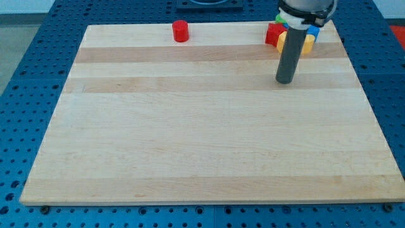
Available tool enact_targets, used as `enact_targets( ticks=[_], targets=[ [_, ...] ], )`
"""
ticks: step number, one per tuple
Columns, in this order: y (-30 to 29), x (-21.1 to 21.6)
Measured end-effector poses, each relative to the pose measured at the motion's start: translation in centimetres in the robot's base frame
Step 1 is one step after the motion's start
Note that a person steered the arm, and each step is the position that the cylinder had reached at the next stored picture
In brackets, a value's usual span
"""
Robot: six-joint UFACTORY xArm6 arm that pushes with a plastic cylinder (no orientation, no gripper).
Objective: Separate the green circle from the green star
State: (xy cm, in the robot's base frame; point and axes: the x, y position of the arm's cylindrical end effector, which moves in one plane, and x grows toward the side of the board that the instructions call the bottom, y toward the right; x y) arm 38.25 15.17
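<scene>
- My tip [285,82], the lower end of the dark rod that serves as end effector, sits on the wooden surface [209,133] in the view's upper right.
- End effector state: a plain straight rod with no jaws, so nothing about it is spread, pressed together or pinching; the tip touches no block.
- The rod rises from the tip toward the view's top and crosses in front of a tight cluster of blocks, hiding the middle of that cluster.
- The tip stands just below the cluster, toward the view's bottom, near it but apart.
- Cluster, left side: a red block [273,34], angular, exact shape hard to make out.
- Cluster, right of the rod: a yellow block [308,44], shape unclear, partly covered by the rod.
- Cluster, far right and toward the view's top: a blue block [314,30], only a small edge showing.
- Cluster, top left: a green block [280,21], a sliver visible beside the arm's housing; cannot tell whether it is the circle or the star.
- Only one patch of green shows; the second green piece cannot be made out, and whether the two greens touch cannot be told.
- Well apart, toward the view's top left of centre: a red cylinder [181,31], upright, alone near the surface's far edge.
- The surface rests on a blue perforated base [38,69] showing on all sides.
</scene>
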Motion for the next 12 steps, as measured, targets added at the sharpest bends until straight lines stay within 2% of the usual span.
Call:
enact_targets(
  ticks=[1, 2, 3, 4, 5, 6, 7, 10, 11, 12],
  targets=[
    [5.5, 0.3],
    [15.7, -0.5],
    [19.4, -2.4],
    [19.4, -6.9],
    [19.2, -14.9],
    [18.2, -19.2],
    [16.1, -19.2],
    [-1.9, -19.0],
    [-7.6, -17.0],
    [-10.9, -13.2]
  ],
)
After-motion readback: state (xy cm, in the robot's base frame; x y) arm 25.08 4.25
